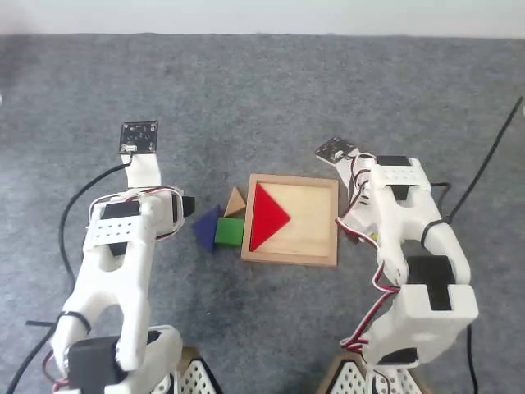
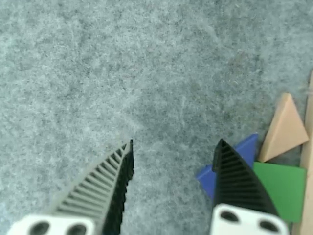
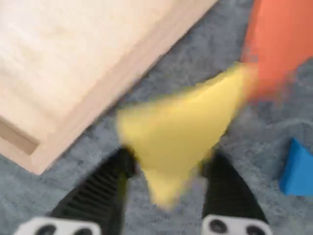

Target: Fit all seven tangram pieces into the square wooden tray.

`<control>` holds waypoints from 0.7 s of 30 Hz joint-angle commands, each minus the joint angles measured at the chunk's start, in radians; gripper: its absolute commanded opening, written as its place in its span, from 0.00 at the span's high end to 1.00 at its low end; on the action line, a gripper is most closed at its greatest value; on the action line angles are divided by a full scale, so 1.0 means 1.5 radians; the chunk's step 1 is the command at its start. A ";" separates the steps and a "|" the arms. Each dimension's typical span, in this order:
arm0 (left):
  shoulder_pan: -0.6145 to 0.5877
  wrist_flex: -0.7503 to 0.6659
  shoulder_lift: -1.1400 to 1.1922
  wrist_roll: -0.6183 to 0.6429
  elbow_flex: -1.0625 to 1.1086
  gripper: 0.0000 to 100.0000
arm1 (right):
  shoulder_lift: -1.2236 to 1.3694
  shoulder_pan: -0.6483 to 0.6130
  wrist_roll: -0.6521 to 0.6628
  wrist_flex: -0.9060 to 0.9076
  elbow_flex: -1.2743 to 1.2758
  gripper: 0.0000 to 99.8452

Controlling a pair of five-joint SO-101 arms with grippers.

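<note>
The square wooden tray point(image 1: 312, 220) lies mid-table with a red triangle point(image 1: 264, 215) in its left half. Just left of it lie a tan triangle point(image 1: 236, 202), a green square point(image 1: 229, 231) and a dark blue triangle point(image 1: 207, 226). My left gripper point(image 2: 175, 147) is open over bare carpet, one finger overlapping the dark blue triangle point(image 2: 247, 147) beside the green square point(image 2: 281, 188) and tan triangle point(image 2: 283, 127). My right gripper point(image 3: 170, 159) is closing on a yellow triangle point(image 3: 181, 127), next to the tray's corner point(image 3: 112, 93). Beyond it lie an orange piece point(image 3: 279, 44) and a light blue piece point(image 3: 298, 169).
Grey carpet covers the table. The right arm point(image 1: 394, 197) stands close against the tray's right side and hides the pieces under it. The left arm point(image 1: 123, 238) is left of the loose pieces. A black cable point(image 1: 492, 156) runs at the far right.
</note>
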 commanded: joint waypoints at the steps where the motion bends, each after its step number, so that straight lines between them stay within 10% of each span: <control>1: -0.004 0.005 -0.005 0.004 -0.018 0.74 | 0.001 -0.005 -0.034 0.021 -0.011 0.87; 12: -0.004 0.004 -0.004 0.004 -0.017 0.74 | -0.108 -0.010 -0.054 0.097 -0.039 0.87; 21: -0.004 0.004 -0.004 0.004 -0.017 0.74 | -0.070 -0.078 -0.231 0.037 -0.084 0.73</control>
